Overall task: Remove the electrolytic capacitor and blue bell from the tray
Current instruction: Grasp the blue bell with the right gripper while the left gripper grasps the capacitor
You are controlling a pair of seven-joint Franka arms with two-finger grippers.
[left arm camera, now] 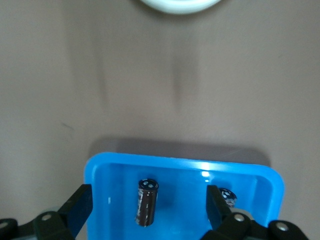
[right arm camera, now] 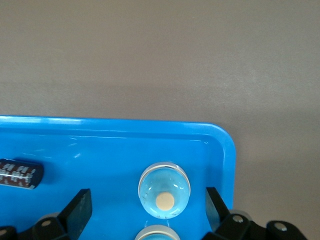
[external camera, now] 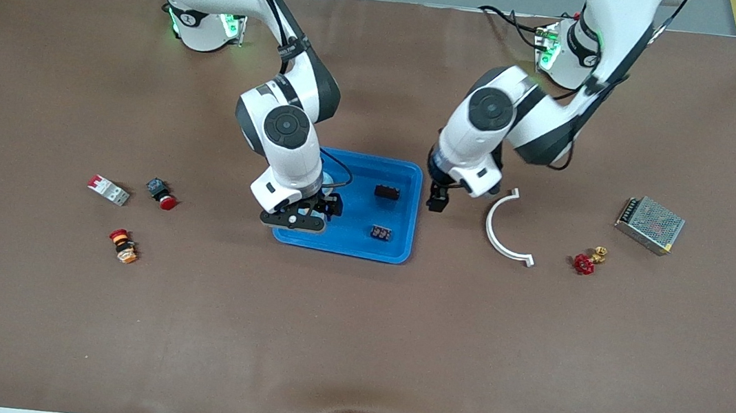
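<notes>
A blue tray [external camera: 399,238] sits mid-table. Two dark capacitors [external camera: 386,192] [external camera: 379,233] lie in it toward the left arm's end. My left gripper [external camera: 437,200] hangs open and empty just off that end's rim. In the left wrist view its open fingers [left arm camera: 80,206] frame one capacitor [left arm camera: 147,202], with the second capacitor [left arm camera: 227,196] beside it. My right gripper [external camera: 325,205] is open over the tray's other end. In the right wrist view a shiny domed bell [right arm camera: 164,191] rests in the tray [right arm camera: 110,145] between the open fingers [right arm camera: 80,207], with a second dome [right arm camera: 157,234] below it.
A white curved bracket [external camera: 500,232], a red valve handle [external camera: 584,264], a brass fitting [external camera: 600,254] and a metal power supply [external camera: 650,225] lie toward the left arm's end. A circuit breaker [external camera: 109,189] and two push buttons [external camera: 161,193] [external camera: 123,246] lie toward the right arm's end.
</notes>
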